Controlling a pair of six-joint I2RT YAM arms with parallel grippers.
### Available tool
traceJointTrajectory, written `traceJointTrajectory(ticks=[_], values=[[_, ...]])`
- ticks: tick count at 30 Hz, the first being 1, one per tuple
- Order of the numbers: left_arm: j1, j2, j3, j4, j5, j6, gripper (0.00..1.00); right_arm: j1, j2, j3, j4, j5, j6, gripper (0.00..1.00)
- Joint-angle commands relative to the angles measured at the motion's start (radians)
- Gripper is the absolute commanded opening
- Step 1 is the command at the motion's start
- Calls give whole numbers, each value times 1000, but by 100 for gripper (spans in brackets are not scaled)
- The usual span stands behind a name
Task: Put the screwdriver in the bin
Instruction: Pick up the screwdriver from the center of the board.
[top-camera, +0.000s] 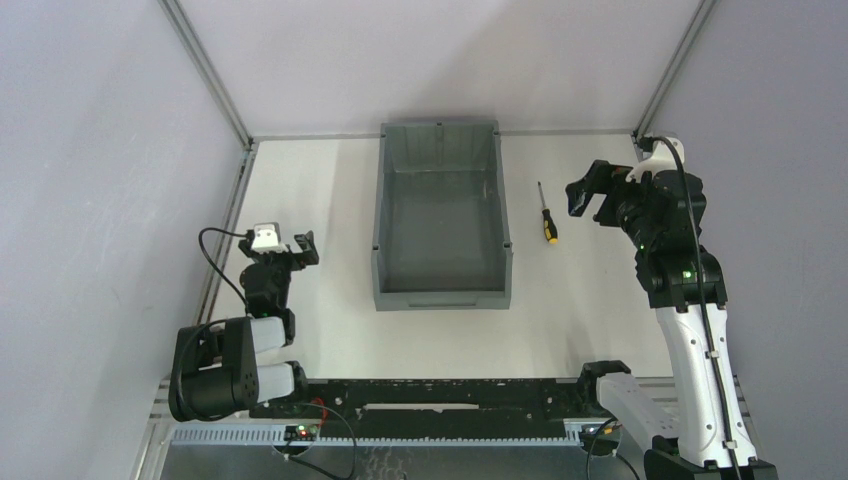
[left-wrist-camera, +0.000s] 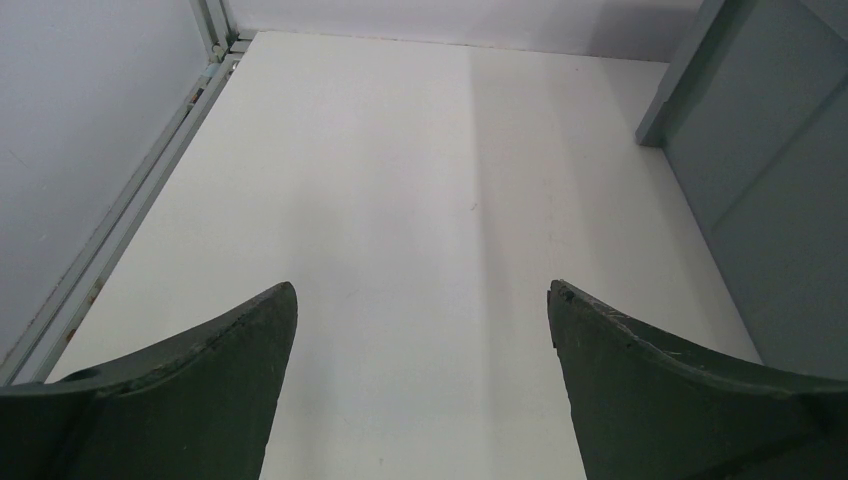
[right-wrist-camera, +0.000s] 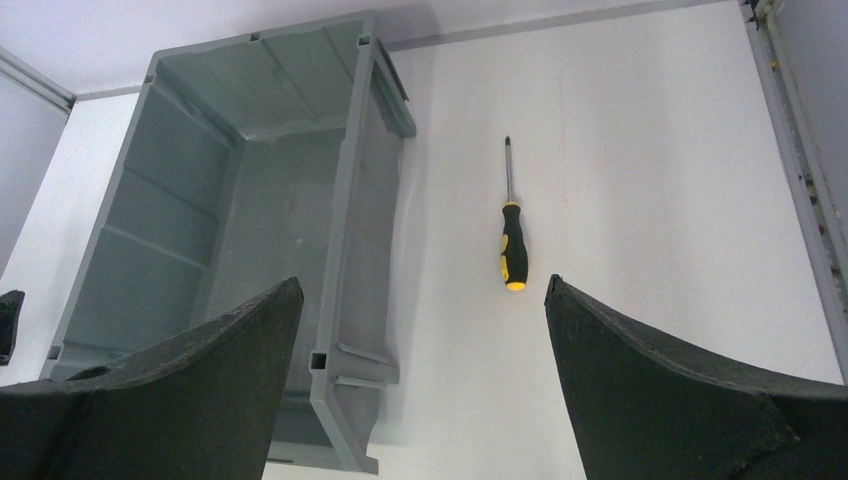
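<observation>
1. The screwdriver (top-camera: 546, 214) lies on the surface (top-camera: 330, 200), just right of the bin (top-camera: 378, 240).
2. Its long axis runs near-to-far, handle towards the arms.
3. The right hand (top-camera: 593, 198), fingers spread, is nearer; the left hand (top-camera: 285, 246), also spread, is across the bin.

Brightness: all 3 views are evenly and softly lit; the white table (top-camera: 330, 200) reads bright.
Shadows: faint and soft-edged; the bin (right-wrist-camera: 370, 200) throws a pale shade on the table along its right wall, and the screwdriver (right-wrist-camera: 513, 240) throws barely any.
Left wrist view: several dim vertical bands of shade cross the table.
Sheen: a mild gleam lies on the bin's floor in the top view.
Focus: the top view is crisp; the fingers (right-wrist-camera: 680, 390) of the right gripper (right-wrist-camera: 422, 280) look dark and slightly soft.
Distortion: the bin's walls look straight in the right wrist view.
</observation>
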Motion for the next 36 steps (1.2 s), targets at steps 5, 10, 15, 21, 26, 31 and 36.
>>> traceJointTrajectory(ticks=[5,10,15,21,26,31,36], values=[[-4,-12,13,26,-12,14,100,-3,5,12,103,-19,-22,100],[-4,-12,14,27,-12,13,100,-3,69,101,73,-26,-44,99],[-4,-12,13,27,-12,14,100,-3,157,218,9,-19,-80,98],[-5,-11,13,26,-12,13,100,-3,298,379,-86,6,-121,97],[-4,-13,13,27,-11,13,100,-3,428,512,-178,18,-134,96],[-3,-11,14,26,-12,14,100,-3,551,637,-276,13,-133,95],[-5,-12,13,26,-12,14,100,-3,676,744,-381,30,-134,93]])
